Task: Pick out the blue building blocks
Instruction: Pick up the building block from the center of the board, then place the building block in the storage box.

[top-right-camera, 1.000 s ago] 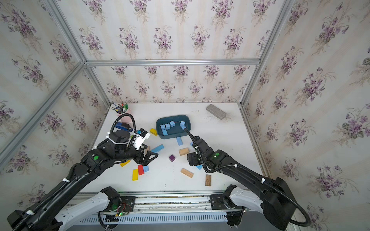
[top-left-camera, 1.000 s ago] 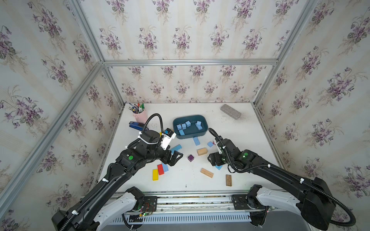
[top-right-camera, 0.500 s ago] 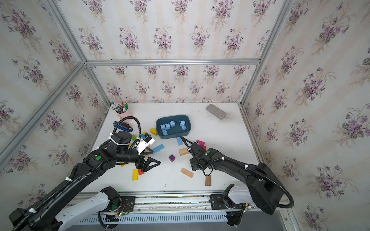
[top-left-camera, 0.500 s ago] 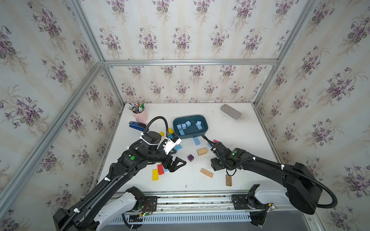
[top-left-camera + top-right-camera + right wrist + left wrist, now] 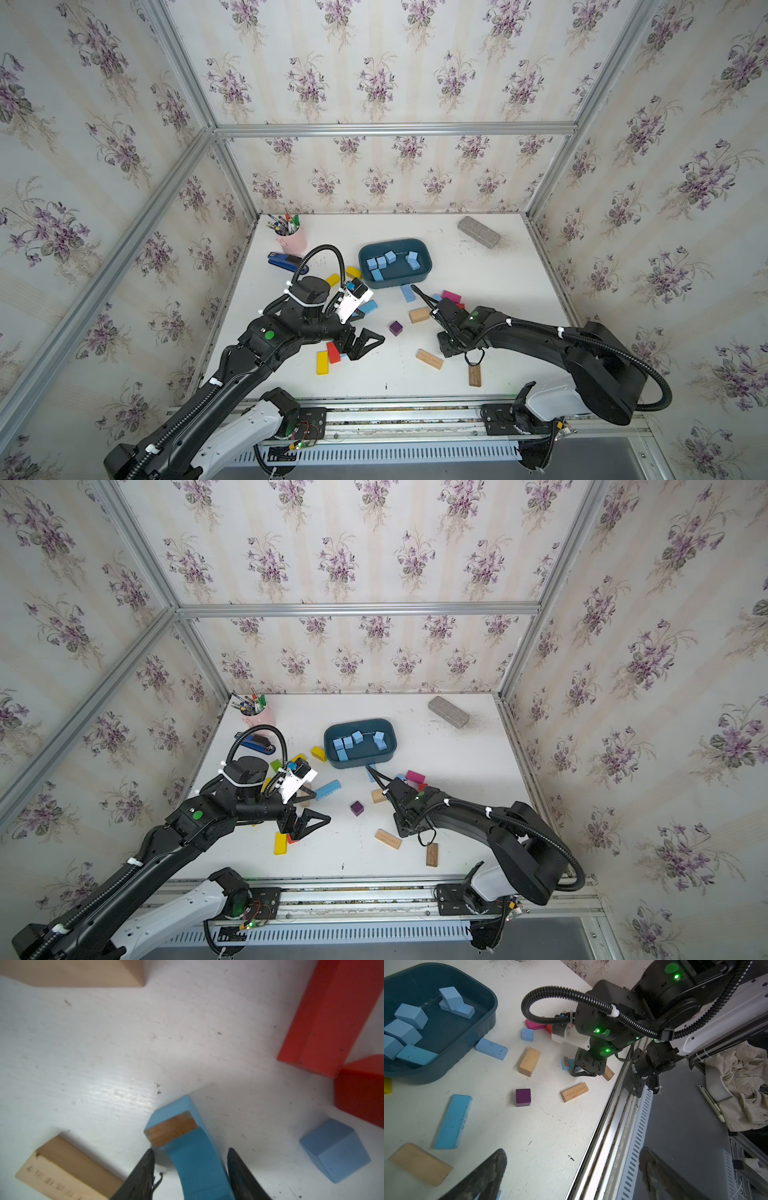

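Now the right tool [image 5: 190,1150] has narrowed around a notched blue block [image 5: 194,1165], grip unclear; left tool [image 5: 573,1152] stays apart.

Six blue blocks [image 5: 411,1015] in one tray [image 5: 446,1068]

**Light blue against a mixed palette**

The blue building blocks [image 5: 390,257] are matte light blue, and the tray [image 5: 390,284] is dark teal. The notched block [image 5: 193,1157] is a stronger blue with one bare brown wood face. The desk [image 5: 490,282] is white.

Other colours:
- yellow block [image 5: 322,362]
- red block [image 5: 333,352]
- purple cube [image 5: 396,328]
- magenta block [image 5: 451,296]
- tan plain wood block [image 5: 419,315]
- pink cup [image 5: 294,243]
- dark blue stapler [image 5: 282,261]
- speckled grey brick [image 5: 478,232]

The wallpaper [image 5: 374,83] is cream-striped with purple flower sprigs.
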`<state>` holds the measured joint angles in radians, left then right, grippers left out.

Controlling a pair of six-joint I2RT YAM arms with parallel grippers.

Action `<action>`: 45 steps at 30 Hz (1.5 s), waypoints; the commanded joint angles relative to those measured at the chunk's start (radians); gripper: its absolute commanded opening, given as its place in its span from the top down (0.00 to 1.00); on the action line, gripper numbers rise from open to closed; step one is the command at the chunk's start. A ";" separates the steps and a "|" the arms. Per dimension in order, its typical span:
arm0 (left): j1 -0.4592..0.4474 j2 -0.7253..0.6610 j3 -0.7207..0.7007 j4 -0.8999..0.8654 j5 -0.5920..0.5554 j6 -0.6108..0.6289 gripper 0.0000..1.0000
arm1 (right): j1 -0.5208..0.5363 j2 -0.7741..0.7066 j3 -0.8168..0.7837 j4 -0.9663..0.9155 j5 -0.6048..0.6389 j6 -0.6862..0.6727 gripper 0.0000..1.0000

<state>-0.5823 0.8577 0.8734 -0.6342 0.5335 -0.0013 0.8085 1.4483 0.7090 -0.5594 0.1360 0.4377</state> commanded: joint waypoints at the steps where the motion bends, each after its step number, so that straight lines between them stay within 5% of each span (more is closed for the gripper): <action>1: 0.000 -0.007 -0.004 0.020 -0.012 0.017 0.01 | 0.001 0.024 -0.009 -0.003 0.001 0.010 0.54; 6: -0.001 -0.017 -0.007 0.019 -0.026 0.015 0.01 | 0.002 0.030 -0.008 0.006 0.001 0.011 0.73; 12: -0.001 -0.024 -0.008 0.019 -0.036 0.017 0.01 | 0.001 0.022 -0.006 0.010 0.007 0.013 0.81; 28: -0.001 -0.052 -0.013 0.020 -0.073 0.016 0.01 | -0.007 -0.022 0.236 0.018 0.056 -0.032 0.93; 45: -0.004 -0.070 -0.019 0.020 -0.127 0.018 0.01 | -0.140 0.456 0.867 -0.039 0.024 -0.196 0.93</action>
<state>-0.5850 0.7860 0.8566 -0.6338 0.4198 -0.0013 0.6788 1.8442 1.5078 -0.5735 0.1680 0.2661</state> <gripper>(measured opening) 0.993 0.243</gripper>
